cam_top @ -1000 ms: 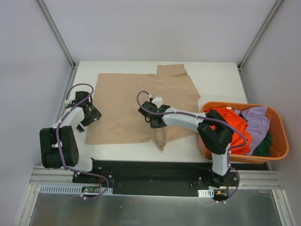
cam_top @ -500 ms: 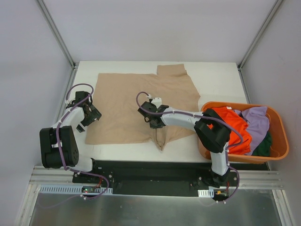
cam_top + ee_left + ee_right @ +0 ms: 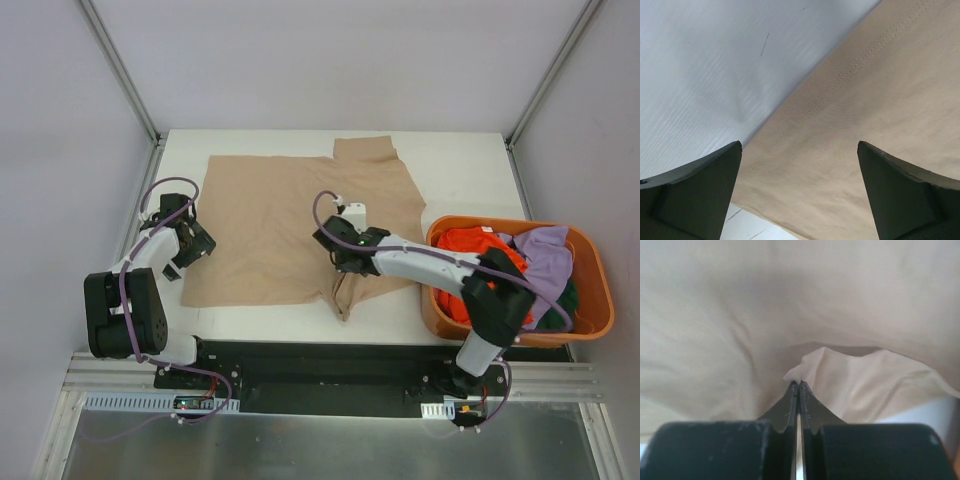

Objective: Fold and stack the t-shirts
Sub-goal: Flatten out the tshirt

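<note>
The white table [image 3: 462, 172] takes up most of the space. Spread across it lies the tan t-shirt [image 3: 270, 220], mostly flat, with one sleeve reaching toward the far edge. Its near edge is drawn up into a bunched, wrinkled fold near the middle of the table's front.

At the right side sits the orange basket [image 3: 597, 290], and the right arm crosses over it and hides part of what is inside. What shows there is a bright orange shirt [image 3: 468, 243], a lavender shirt [image 3: 546, 252] against the far right wall, and a sliver of dark green shirt [image 3: 569, 296] tucked beneath. They are heaped together, and I cannot make out where one ends under another.

The right gripper [image 3: 798, 384] is lifting the bunched part of the tan shirt. Its fingers are pressed together, with a small peak of the cloth nipped at their tips. From above its own wrist hides the pinch.

The left gripper [image 3: 799, 143] is at the shirt's left edge, fingers spread wide, with the stitched hem running between them. Only the finger ends show in its wrist view, and I cannot tell whether they touch the cloth.
</note>
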Controlling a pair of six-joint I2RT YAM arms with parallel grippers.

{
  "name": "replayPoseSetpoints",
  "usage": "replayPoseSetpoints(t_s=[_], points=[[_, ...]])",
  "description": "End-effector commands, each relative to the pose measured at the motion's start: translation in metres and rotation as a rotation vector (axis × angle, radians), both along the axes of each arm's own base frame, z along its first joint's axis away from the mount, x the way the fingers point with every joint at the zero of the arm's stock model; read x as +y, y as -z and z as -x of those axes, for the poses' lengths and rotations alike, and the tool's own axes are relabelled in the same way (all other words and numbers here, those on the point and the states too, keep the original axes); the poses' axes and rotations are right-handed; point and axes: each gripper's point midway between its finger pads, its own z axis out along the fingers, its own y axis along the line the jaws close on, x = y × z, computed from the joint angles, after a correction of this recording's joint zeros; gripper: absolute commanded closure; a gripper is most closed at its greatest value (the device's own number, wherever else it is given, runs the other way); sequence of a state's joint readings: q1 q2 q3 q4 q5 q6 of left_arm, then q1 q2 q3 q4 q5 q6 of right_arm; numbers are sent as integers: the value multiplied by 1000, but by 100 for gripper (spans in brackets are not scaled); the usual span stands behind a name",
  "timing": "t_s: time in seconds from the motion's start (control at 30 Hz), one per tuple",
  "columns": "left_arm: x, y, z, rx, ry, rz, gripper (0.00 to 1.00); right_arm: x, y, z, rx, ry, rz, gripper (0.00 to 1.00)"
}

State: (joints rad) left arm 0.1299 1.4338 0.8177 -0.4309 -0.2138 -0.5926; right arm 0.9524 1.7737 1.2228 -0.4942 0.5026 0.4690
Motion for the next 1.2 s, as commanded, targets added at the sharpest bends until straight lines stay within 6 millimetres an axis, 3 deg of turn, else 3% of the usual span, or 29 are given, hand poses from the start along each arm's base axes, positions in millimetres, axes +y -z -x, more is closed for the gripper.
replayPoseSetpoints(t_s=[0.0,0.17,0.37,0.57,0.7,0.87,1.17], points=[[-8,-7,4,-31,-10,33,1,-35,-59,7,-154,94,-112,100],[-10,-10,19,-27,-52,41,1,-66,-49,41,-162,126,-213,100],[-4,-5,61,13,-248,17,1,-56,-53,63,-191,25,-425,100],[-14,-10,98,28,-430,73,1,-64,-60,68,-237,-29,-437,100],[-24,-14,104,14,-380,119,1,-66,-60,71,-246,-49,-449,100],[-30,4,123,82,-400,134,2,-70,-61,70,-272,-43,-460,100],[-26,15,121,131,-428,115,26,-67,-60,71,-261,-56,-462,100]])
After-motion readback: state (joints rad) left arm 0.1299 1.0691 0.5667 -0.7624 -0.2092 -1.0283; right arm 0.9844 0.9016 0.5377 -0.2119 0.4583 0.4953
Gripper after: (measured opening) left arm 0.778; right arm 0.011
